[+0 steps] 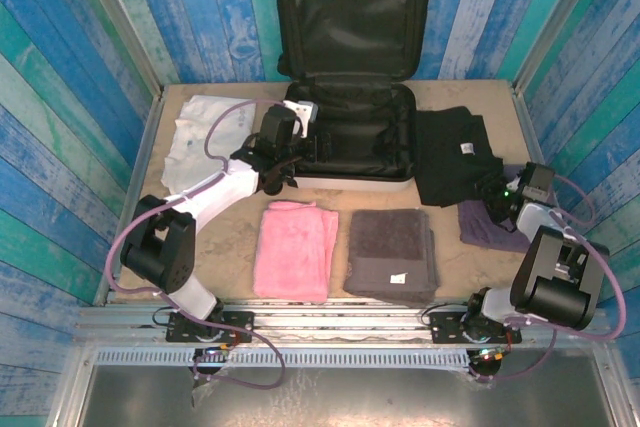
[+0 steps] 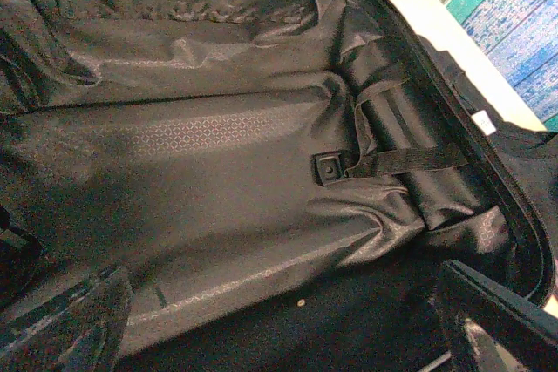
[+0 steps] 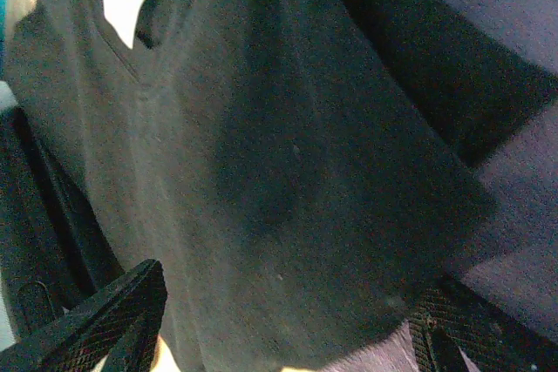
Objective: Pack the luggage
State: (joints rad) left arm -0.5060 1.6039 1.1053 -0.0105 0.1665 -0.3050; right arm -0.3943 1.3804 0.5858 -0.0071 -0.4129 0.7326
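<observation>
The table [image 1: 235, 247] is taken up along its far edge by the luggage [image 1: 370, 117], which is laid open with its lid propped against the back wall and its black-lined base bare (nothing packed is seen in it, as far as the top and left wrist views reach). The black garment [image 1: 455, 152] is spread just beside the luggage toward the table's right edge, partly over a purple cloth [image 1: 490, 229]. A grey towel [image 1: 392, 252] and a pink towel [image 1: 295, 247] are folded along the near edge, and a white garment [image 1: 205, 132] is laid near the far left corner. The step in hand is judged to be the first pick-up: the right gripper [image 3: 288, 328] is set low at the black garment's hem, its jaws spread with fabric between them. The left gripper [image 2: 279, 328] is held spread wide and empty over the luggage's left rim. Next, the hem would need to be pinched and the garment lifted over the rim without the purple cloth being dragged along
</observation>
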